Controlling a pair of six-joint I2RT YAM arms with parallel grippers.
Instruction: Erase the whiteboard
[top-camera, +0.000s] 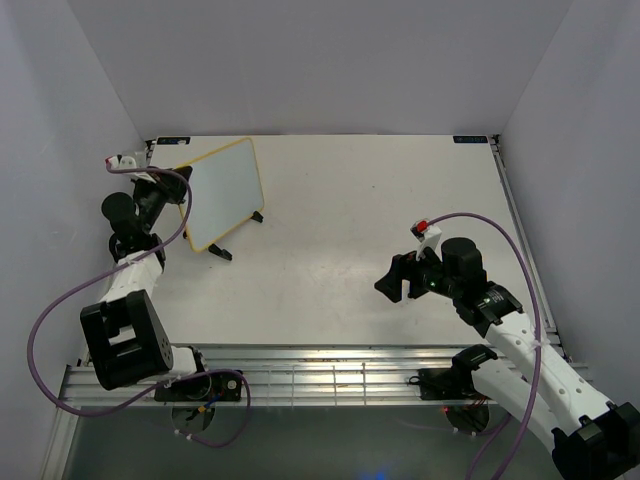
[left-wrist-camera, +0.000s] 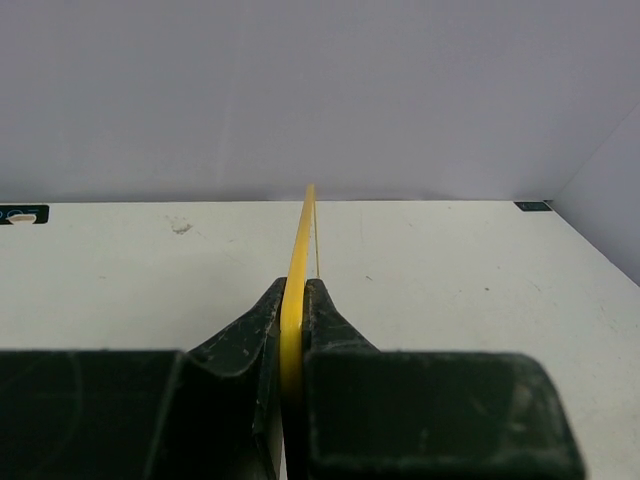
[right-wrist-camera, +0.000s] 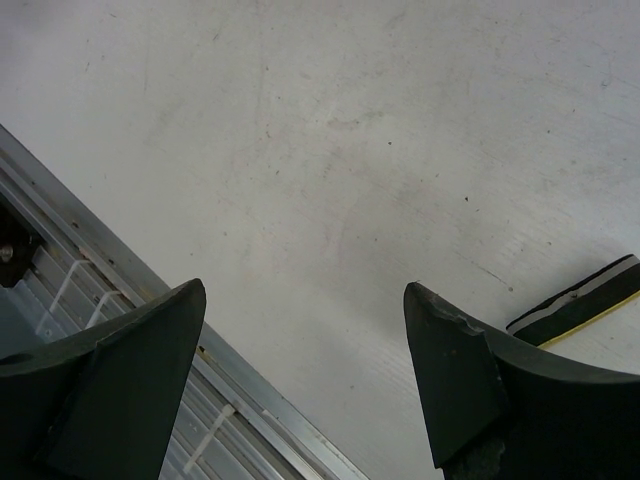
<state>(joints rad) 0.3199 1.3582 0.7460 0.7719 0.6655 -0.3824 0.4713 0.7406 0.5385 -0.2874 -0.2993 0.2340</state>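
Left wrist: left gripper (left-wrist-camera: 293, 302) clenched on whiteboard (left-wrist-camera: 304, 232) frame, board edge-on, face hidden. Right gripper (right-wrist-camera: 305, 292) spread, empty; black-yellow strip (right-wrist-camera: 583, 300) cropped.

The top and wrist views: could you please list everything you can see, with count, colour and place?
whiteboard: one, white with yellow frame and black feet, standing at the table's far left.
layered block: one, black, white and yellow, likely the eraser, partly visible on the table beside the right jaws.
table: one, white, under everything.
metal rail: one, silver, along the near edge.
cables: two, purple, one along each arm.
left arm: one, black and white, near left; jaws shut on the whiteboard's yellow edge.
right arm: one, black and white, near right; jaws open over the table.
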